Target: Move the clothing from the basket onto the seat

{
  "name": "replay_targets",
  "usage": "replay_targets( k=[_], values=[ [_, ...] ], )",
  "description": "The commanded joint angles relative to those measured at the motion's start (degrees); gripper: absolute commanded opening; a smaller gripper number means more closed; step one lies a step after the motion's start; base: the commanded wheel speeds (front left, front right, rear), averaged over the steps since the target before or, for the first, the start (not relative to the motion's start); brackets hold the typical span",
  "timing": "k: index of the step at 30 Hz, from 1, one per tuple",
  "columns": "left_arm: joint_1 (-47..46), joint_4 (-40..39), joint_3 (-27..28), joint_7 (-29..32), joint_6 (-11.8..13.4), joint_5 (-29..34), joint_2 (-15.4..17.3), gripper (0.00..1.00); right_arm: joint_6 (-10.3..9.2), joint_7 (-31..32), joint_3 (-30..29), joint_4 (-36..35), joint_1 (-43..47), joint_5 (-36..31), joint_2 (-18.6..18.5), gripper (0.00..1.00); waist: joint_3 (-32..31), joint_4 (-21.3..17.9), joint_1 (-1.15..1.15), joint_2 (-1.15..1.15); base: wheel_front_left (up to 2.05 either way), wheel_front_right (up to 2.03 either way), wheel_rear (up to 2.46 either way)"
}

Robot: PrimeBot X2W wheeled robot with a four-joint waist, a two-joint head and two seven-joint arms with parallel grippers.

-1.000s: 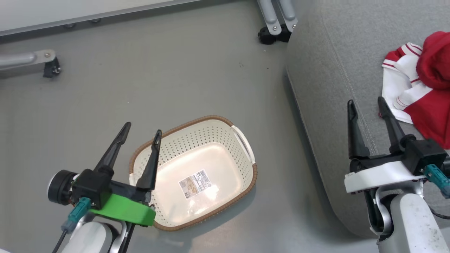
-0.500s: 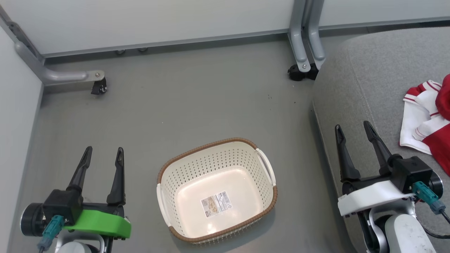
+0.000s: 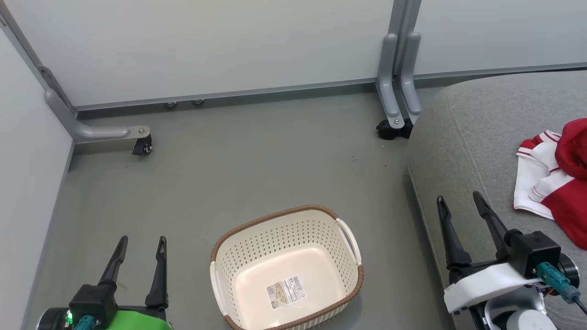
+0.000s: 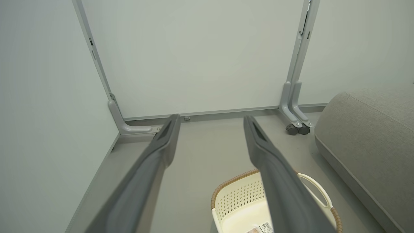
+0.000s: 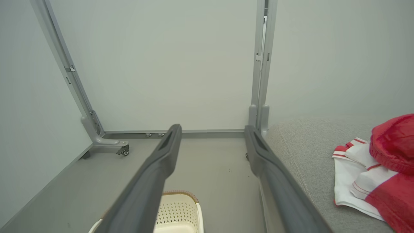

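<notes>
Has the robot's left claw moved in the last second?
Yes. The left claw has pulled leftward off the basket: it overlapped the rim before, now floor shows between them.

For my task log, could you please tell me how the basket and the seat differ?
The basket is cream perforated plastic with a brown rim; the seat is grey fabric. The basket is empty but for a label on its bottom; the seat bears the red and white clothing. The basket is much smaller than the seat. Both have rounded corners.
</notes>
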Motion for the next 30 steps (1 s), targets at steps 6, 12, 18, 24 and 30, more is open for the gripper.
replay_targets(
  k=[6,12,18,24,30],
  values=[
    [2.0,0.8,1.5,-0.2,-0.9,1.7,-1.2,1.00,-0.02,0.5,-0.5,-1.2,2.2,0.9,-0.1,1.00,-0.9,-0.3,0.00,0.00,0.00,0.00,0.00],
    [2.3,1.3,2.7,-0.2,-1.9,2.8,-2.0,1.00,-0.02,0.6,-1.0,-1.3,2.9,1.4,-0.1,1.00,-1.1,-0.2,0.00,0.00,0.00,0.00,0.00],
    [2.3,1.8,3.8,-0.2,-2.6,3.8,-2.8,1.00,-0.02,0.6,-1.0,-1.2,3.0,1.7,-0.1,1.00,-1.2,-0.2,0.00,0.00,0.00,0.00,0.00],
    [2.2,2.1,4.6,-0.2,-3.2,5.0,-3.5,1.00,-0.02,0.7,-0.8,-1.2,2.8,1.5,-0.1,1.00,-1.1,-0.2,0.00,0.00,0.00,0.00,0.00],
    [2.2,2.4,5.4,-0.2,-3.9,5.6,-4.0,1.00,-0.02,0.8,-0.7,-1.2,2.8,1.3,-0.1,1.00,-1.1,-0.1,0.00,0.00,0.00,0.00,0.00]
  ],
)
